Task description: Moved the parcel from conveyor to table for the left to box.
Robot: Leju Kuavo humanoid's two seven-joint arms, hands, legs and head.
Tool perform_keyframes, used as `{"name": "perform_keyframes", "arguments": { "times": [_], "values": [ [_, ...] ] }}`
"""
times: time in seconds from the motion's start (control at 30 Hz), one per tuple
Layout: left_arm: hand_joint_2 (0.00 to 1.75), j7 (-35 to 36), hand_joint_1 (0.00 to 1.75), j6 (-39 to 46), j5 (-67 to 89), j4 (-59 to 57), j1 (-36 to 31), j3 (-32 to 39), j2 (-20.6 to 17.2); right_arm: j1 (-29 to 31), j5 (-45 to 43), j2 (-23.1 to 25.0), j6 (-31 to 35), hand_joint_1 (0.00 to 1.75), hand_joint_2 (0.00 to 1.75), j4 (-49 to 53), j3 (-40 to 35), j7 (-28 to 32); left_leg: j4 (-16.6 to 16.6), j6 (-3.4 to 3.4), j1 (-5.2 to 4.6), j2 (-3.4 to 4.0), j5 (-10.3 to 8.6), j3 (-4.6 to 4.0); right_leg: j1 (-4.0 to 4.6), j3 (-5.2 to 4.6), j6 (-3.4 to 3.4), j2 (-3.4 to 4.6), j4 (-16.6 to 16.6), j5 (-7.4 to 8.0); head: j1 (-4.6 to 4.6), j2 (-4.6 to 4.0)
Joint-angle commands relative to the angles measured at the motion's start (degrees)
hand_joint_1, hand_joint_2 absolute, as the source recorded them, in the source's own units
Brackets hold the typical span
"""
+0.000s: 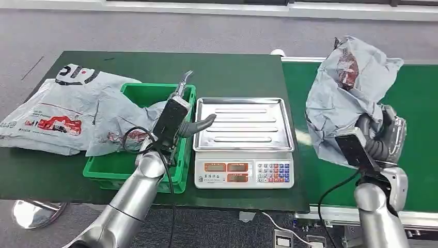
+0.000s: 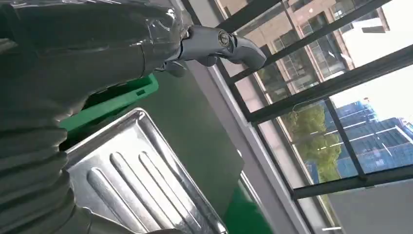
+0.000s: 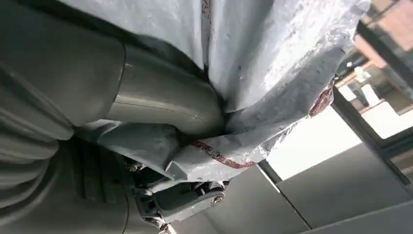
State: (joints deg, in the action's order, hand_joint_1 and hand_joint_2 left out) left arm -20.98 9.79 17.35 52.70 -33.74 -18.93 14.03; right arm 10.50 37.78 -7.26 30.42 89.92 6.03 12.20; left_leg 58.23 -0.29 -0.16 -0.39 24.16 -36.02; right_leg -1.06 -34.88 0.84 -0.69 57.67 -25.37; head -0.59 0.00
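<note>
A crumpled grey plastic parcel [image 1: 346,98] with a dark red patch stands lifted over the green conveyor [image 1: 418,103]. My right hand [image 1: 379,137] grips its lower right side; in the right wrist view the thumb [image 3: 165,100] presses into the grey film [image 3: 272,53]. My left hand [image 1: 181,116] hovers over the right edge of the green box [image 1: 137,168], fingers apart and holding nothing; its thumb points toward the scale tray. In the left wrist view a finger [image 2: 219,44] reaches out above the box rim [image 2: 117,102].
A weighing scale with a steel tray [image 1: 243,124] and keypad sits between box and conveyor. Two grey printed parcels [image 1: 57,111] lie at the table's left, one draped into the green box. The dark table [image 1: 232,72] has free room behind the scale.
</note>
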Motion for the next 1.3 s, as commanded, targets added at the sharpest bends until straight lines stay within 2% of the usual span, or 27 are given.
{"name": "perform_keyframes", "arguments": {
  "times": [0.03,0.1,0.2,0.23,0.33,0.43,0.6,0.9,1.07,1.13,1.3],
  "values": [
    [1.75,-0.2,0.00,-0.7,-0.7,-4.8,-3.7,0.1,-1.4,2.7,-4.3,0.6,-5.5,1.75,1.75,-5.0,-6.2,-0.1,-0.1,-0.06,0.09,0.36,0.08,0.26,0.10,0.18,-0.09,0.37,-0.2,0.07,0.00,0.00],
    [1.75,-0.3,0.00,-0.9,-0.9,-5.3,-4.4,-0.4,-1.4,6.7,-4.8,2.2,-11.4,1.75,1.75,-11.4,-9.5,-2.5,-0.1,-0.06,0.09,0.39,0.07,0.30,0.09,0.18,-0.09,0.43,-0.2,0.09,0.00,0.00],
    [1.75,0.1,0.00,-0.9,-1.4,-7.1,-6.5,-1.2,-0.4,14.1,-2.8,5.8,-14.9,1.75,1.75,-23.4,-13.7,-5.3,0.0,-0.03,0.08,0.48,0.06,0.15,0.08,0.02,-0.06,0.50,-0.1,0.11,0.00,0.00],
    [1.75,0.4,0.00,-0.8,-1.5,-7.6,-7.1,-1.5,-0.1,15.5,-2.8,6.3,-15.6,1.75,1.75,-25.9,-14.6,-5.7,0.0,-0.05,0.12,0.73,0.09,0.20,0.13,0.04,-0.08,0.74,-0.1,0.18,0.00,0.00],
    [1.75,0.7,0.00,-0.7,-1.7,-8.1,-7.6,-1.9,0.0,16.5,-2.9,6.3,-15.4,1.75,1.75,-28.2,-15.2,-5.8,0.0,-0.07,0.12,0.54,0.02,0.17,0.12,0.02,-0.11,0.59,-0.1,0.18,0.00,0.00],
    [1.75,0.7,0.00,-0.2,-3.0,-9.0,-7.8,-2.4,0.0,17.3,-2.6,5.8,-17.9,1.75,1.75,-33.0,-18.0,-6.6,-0.1,-0.06,0.07,0.27,-0.09,0.14,0.07,0.05,-0.05,0.30,-0.1,0.13,0.00,0.00],
    [1.75,-0.1,0.00,0.2,-5.1,-9.9,-7.6,-3.0,-1.1,21.0,-3.4,6.9,-21.0,1.75,1.75,-41.5,-22.1,-5.8,-0.1,-0.09,0.13,0.48,-0.01,0.35,0.13,0.23,-0.08,0.53,-0.2,0.16,0.00,0.00],
    [1.75,-0.2,0.00,1.1,-5.9,-10.6,-7.6,-2.7,-1.8,22.4,-4.0,8.2,-24.7,1.75,1.75,-44.2,-24.4,-5.1,-0.1,-0.09,0.07,0.22,-0.08,0.11,0.07,0.01,-0.06,0.27,0.0,0.11,0.00,0.00],
    [1.75,-0.3,0.00,0.9,-5.7,-9.5,-6.5,-3.1,-2.1,23.2,-4.3,9.4,-28.1,1.75,1.75,-45.6,-26.5,-0.2,-0.1,-0.11,0.12,0.39,-0.04,0.26,0.11,0.14,-0.10,0.45,-0.1,0.14,0.00,0.00],
    [1.75,-0.5,0.00,0.9,-5.6,-9.7,-6.5,-3.2,-2.0,22.6,-4.1,9.6,-28.4,1.75,1.75,-45.1,-27.2,2.0,-0.1,-0.08,0.08,0.22,-0.07,0.10,0.07,0.02,-0.05,0.27,0.0,0.10,0.00,0.00],
    [1.75,-0.5,0.00,0.9,-5.6,-9.7,-6.5,-3.2,-2.0,22.6,-4.1,9.6,-28.4,1.75,1.75,-45.1,-27.2,2.0,-0.1,-0.09,0.08,0.18,-0.07,0.13,0.07,0.05,-0.07,0.24,0.0,0.08,0.00,0.00]
  ]
}}
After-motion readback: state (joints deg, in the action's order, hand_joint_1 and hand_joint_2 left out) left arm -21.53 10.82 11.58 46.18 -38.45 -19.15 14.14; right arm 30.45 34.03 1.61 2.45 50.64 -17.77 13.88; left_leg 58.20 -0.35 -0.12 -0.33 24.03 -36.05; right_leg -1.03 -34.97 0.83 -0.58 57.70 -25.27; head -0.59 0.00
